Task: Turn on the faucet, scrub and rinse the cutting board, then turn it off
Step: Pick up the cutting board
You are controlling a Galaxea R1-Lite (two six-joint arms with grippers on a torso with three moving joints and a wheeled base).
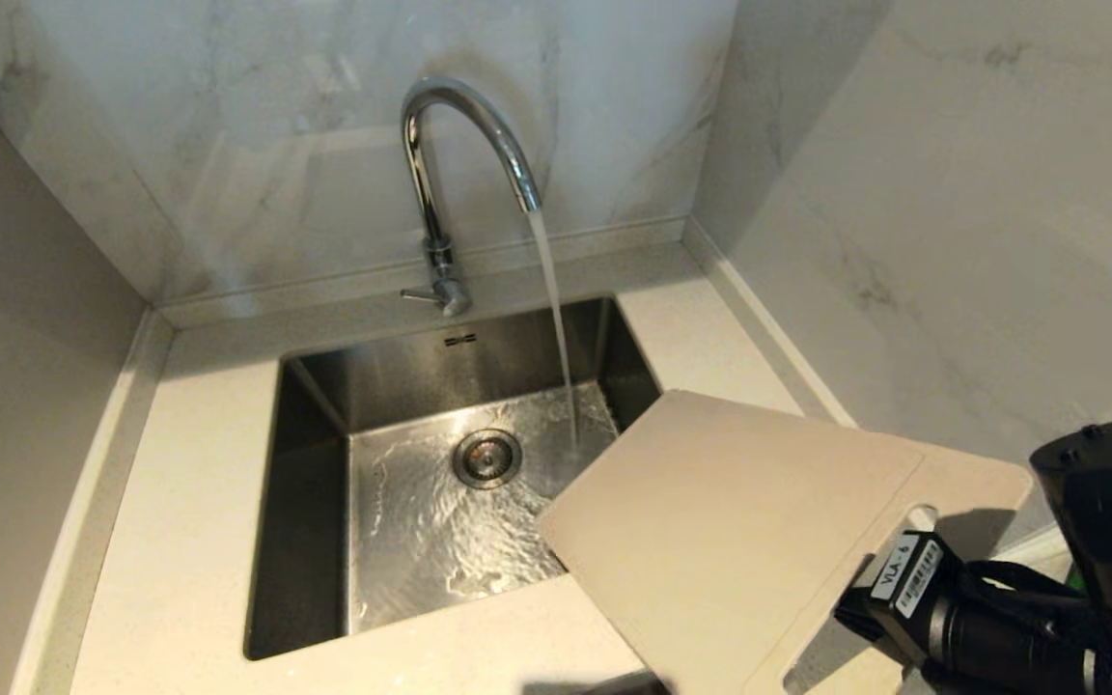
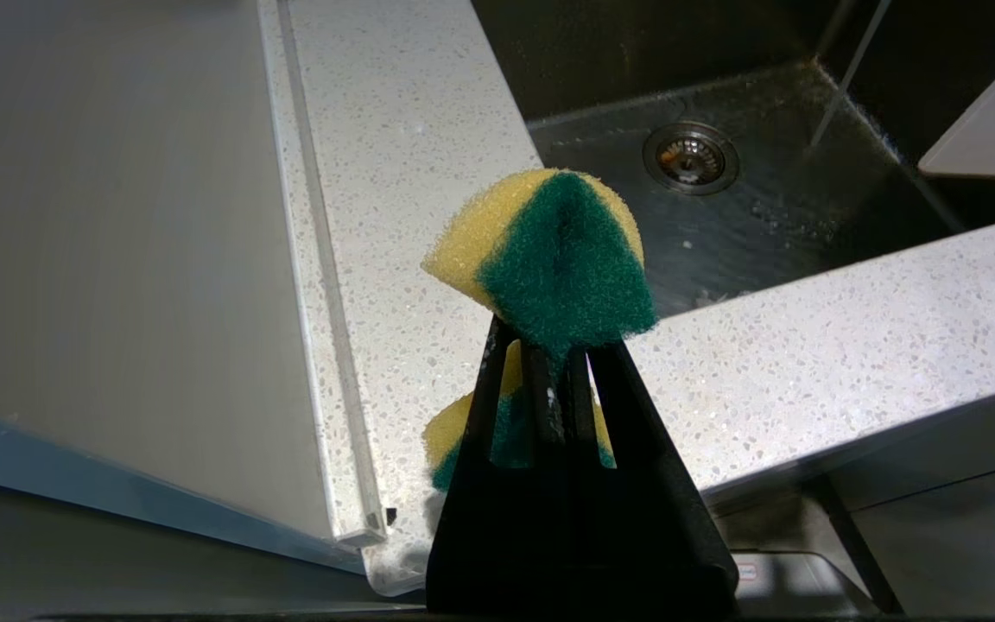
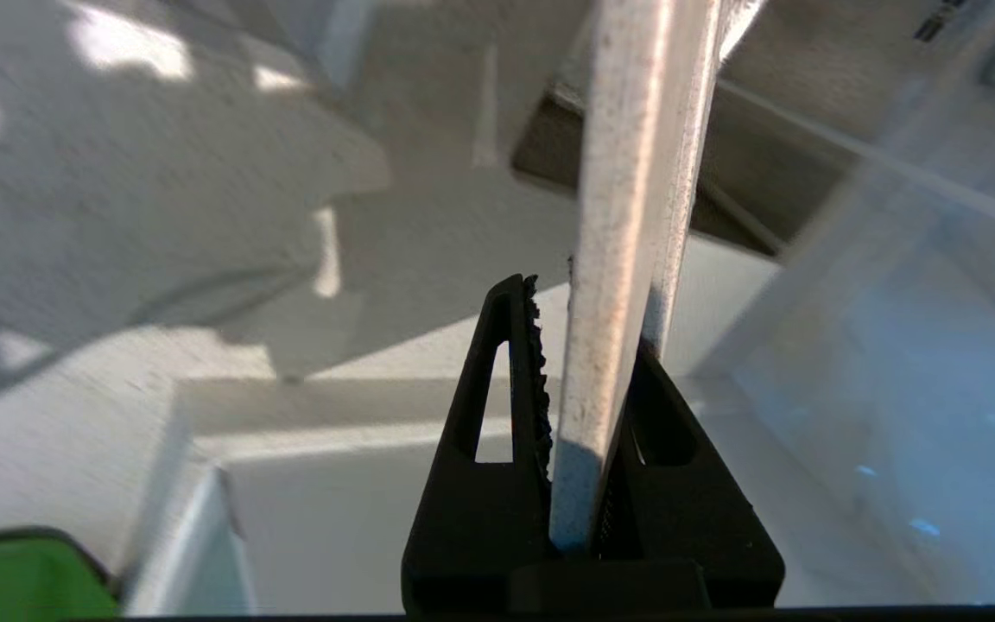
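Observation:
The chrome faucet (image 1: 464, 145) stands behind the sink, its thin lever (image 1: 418, 294) sticking out at the base. A stream of water (image 1: 556, 319) falls from the spout into the basin. The cream cutting board (image 1: 730, 521) hangs tilted over the sink's front right corner, just clear of the stream. My right gripper (image 3: 584, 320) is shut on the board's edge (image 3: 627, 173) at the end with the handle slot (image 1: 923, 512). My left gripper (image 2: 554, 341), outside the head view, is shut on a yellow and green sponge (image 2: 549, 250) near the counter's front edge.
The steel sink (image 1: 315, 502) has a wet floor and a round drain (image 1: 486, 457). Pale speckled counter (image 1: 199, 483) surrounds it, with marble walls close behind and on the right and a plain grey panel on the left. A green object (image 3: 22, 579) shows in the right wrist view.

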